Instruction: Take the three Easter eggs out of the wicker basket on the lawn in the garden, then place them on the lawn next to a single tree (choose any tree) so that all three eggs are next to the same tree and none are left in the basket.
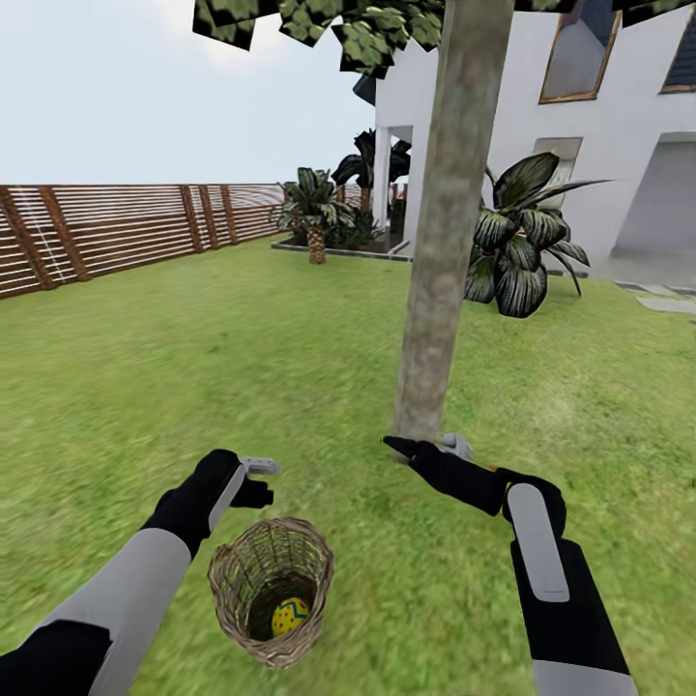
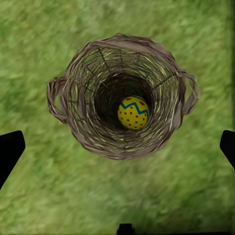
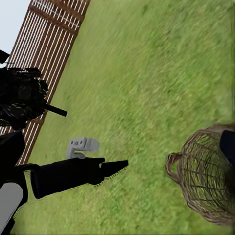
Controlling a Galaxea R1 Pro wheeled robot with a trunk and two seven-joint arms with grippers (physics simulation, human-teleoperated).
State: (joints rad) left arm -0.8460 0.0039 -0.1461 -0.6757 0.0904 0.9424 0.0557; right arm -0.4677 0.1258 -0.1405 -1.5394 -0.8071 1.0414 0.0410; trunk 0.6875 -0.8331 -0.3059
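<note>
Looking down into the wicker basket (image 2: 120,98), we count one Easter egg (image 2: 133,112) lying at the bottom, yellow with a blue zigzag band and red marks. The egg looks nearly round from above, so we cannot tell which way its long axis runs. The basket stands upright on the lawn (image 1: 193,367), mouth open to the sky, with two small loop handles at opposite sides of the rim.

Our left gripper (image 1: 259,480) hovers above and just beyond the basket, its fingers (image 2: 11,149) spread wide and empty.

Our right gripper (image 1: 425,448) reaches out low beside the foot of the tree (image 1: 445,242), a pale mottled trunk rising from the grass; we cannot tell how its jaws stand. We see a sliver of an egg on the grass near the trunk, mostly hidden behind our right wrist.

Further out stand a slatted wooden fence (image 1: 116,232), a dark broad-leaved plant (image 1: 522,242) and the white house (image 1: 599,145).
</note>
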